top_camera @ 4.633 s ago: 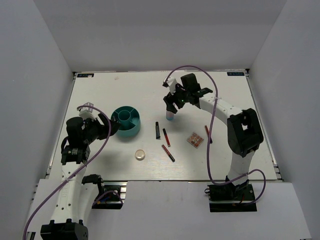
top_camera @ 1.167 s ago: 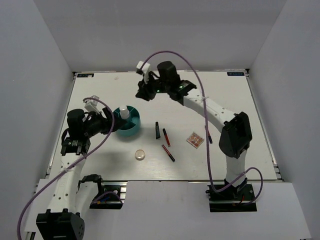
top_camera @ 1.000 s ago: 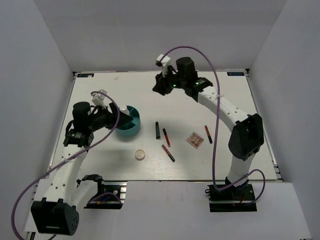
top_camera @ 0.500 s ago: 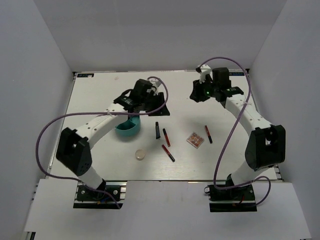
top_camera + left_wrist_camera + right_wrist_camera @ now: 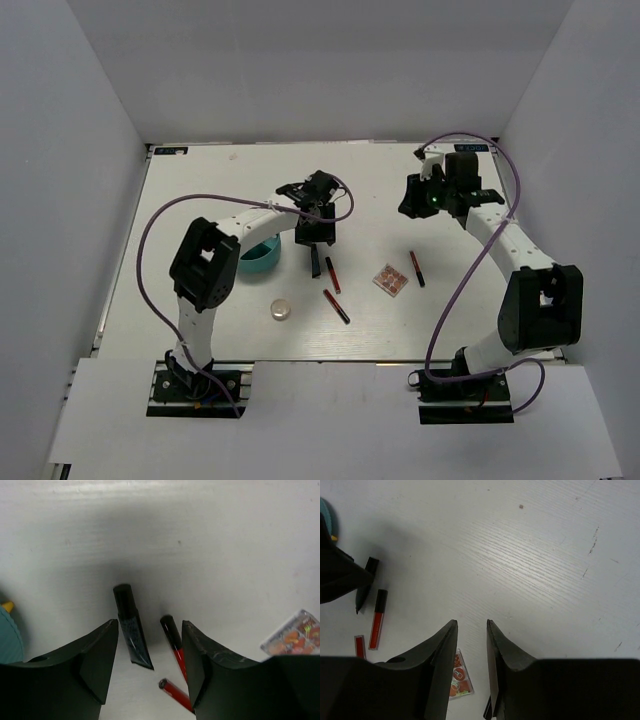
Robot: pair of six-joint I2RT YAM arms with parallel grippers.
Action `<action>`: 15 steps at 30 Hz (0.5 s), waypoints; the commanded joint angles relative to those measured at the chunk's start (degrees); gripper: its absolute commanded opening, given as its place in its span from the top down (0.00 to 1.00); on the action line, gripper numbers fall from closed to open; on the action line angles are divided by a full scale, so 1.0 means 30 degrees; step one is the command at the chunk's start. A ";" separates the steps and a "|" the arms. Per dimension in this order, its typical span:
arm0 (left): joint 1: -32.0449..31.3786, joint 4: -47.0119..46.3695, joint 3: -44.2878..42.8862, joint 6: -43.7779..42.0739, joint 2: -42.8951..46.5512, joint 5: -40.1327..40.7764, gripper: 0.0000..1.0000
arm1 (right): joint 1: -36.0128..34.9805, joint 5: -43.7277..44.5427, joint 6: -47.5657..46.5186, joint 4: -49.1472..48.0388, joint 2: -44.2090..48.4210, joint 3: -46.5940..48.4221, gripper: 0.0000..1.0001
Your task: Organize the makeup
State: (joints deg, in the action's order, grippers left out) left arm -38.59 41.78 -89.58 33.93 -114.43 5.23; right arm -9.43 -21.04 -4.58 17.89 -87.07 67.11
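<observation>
The left fingers (image 5: 316,236) hang over the middle of the tabletop (image 5: 200,180), spread wide with nothing in them. Seen from the left wrist, the black tube (image 5: 132,630) lies flat on the white surface below the gap, nearer the left finger and untouched. A thin red-black stick (image 5: 174,645) lies just at the tube's 3 o'clock, and a second stick (image 5: 336,306) lies at its 5 o'clock. The teal tub (image 5: 258,258) sits at the tube's 9 o'clock, partly under the left arm. The round cream compact (image 5: 280,311) rests at the tube's 7 o'clock, apart from everything else. The square pinkish palette (image 5: 391,280) lies out at 3 o'clock, with a third stick (image 5: 416,268) just beyond it. The right fingers (image 5: 410,198) hover above the tabletop at the tube's 2 o'clock, with only a narrow gap between them and nothing held.
</observation>
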 commanded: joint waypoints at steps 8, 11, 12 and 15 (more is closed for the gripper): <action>-0.0174 0.1424 -0.2394 0.0202 -0.1814 0.2180 0.37 | 0.0477 -0.0604 0.0618 -0.0719 0.1102 -0.0750 0.63; -0.0174 0.1893 -0.2571 0.0437 -0.2109 0.2502 0.39 | 0.0536 -0.0780 0.0706 -0.0719 0.1073 -0.0720 0.64; -0.0174 0.1923 -0.2542 0.0437 -0.2168 0.2532 0.39 | 0.0594 -0.0752 0.0735 -0.0719 0.1102 -0.0720 0.64; -0.0174 0.2010 -0.2659 0.0466 -0.2372 0.2649 0.40 | 0.0624 -0.0897 0.0823 -0.0719 0.1102 -0.0720 0.64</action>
State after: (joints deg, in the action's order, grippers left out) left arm -38.81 46.61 -95.26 34.59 -122.19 11.35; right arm -7.97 -22.37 -3.07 17.80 -85.84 64.90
